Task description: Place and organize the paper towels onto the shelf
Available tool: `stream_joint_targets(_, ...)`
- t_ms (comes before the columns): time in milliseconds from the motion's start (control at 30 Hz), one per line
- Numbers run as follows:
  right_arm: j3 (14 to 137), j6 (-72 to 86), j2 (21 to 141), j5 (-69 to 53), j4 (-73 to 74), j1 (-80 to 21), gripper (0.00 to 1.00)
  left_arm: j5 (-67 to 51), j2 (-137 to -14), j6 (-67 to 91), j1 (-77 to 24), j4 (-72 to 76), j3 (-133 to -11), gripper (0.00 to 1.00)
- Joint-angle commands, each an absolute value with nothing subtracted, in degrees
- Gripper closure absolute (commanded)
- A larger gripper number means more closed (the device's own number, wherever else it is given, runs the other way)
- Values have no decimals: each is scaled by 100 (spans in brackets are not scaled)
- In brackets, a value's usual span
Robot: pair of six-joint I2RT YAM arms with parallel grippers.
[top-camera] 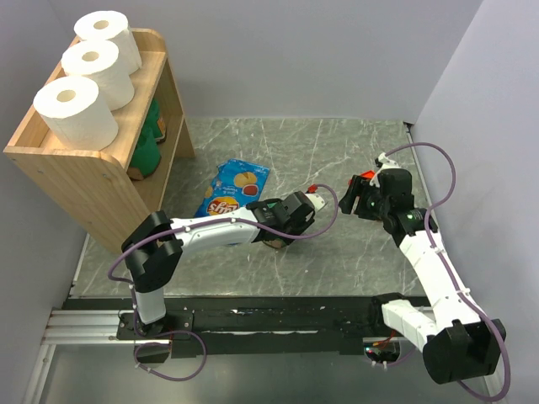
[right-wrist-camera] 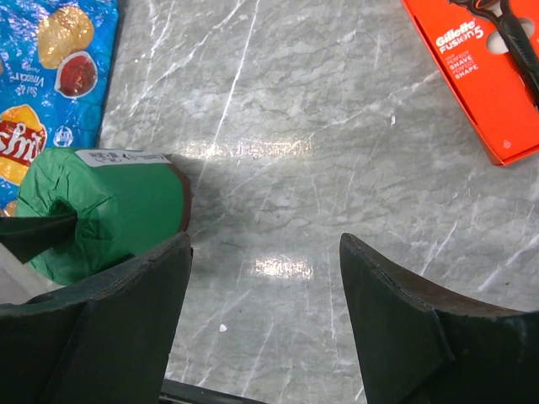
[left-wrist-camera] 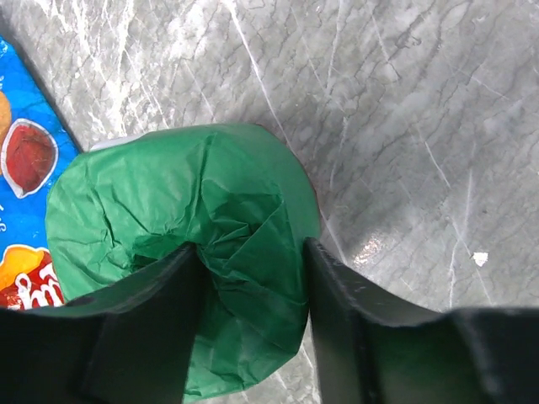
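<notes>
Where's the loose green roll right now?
The green roll sits mid-frame in the top view, just right of the blue chip bag, under the left gripper, whose fingers pinch it in the left wrist view.

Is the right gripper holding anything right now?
No: in the right wrist view the right gripper has its fingers spread wide apart, with only the marble table showing between them.

Grey marble-veined tabletop [top-camera: 337, 160] down there, soft glare patches [right-wrist-camera: 282, 268] shining off it, plain pale walls [top-camera: 295, 50] boxing it in behind and on both sides, black rail [top-camera: 278, 316] along the near edge.
</notes>
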State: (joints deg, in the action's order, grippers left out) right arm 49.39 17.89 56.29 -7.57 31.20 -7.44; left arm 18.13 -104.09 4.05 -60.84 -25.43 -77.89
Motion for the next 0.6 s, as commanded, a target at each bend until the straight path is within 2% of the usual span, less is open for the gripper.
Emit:
stream_joint_targets(0,4922,1705,5440,-694,3050,-694,22,2030,-10521,562,-6108,-2575,-7805,50)
stream_joint_targets(200,4939,1661,5396,-721,3032,-694,22,2337,-10345,633,-6100,-2821,-7901,55)
stream_joint_targets(567,4913,1705,5379,-791,2936,-703,22,3487,-9607,598,-6047,-3858,-8674,57)
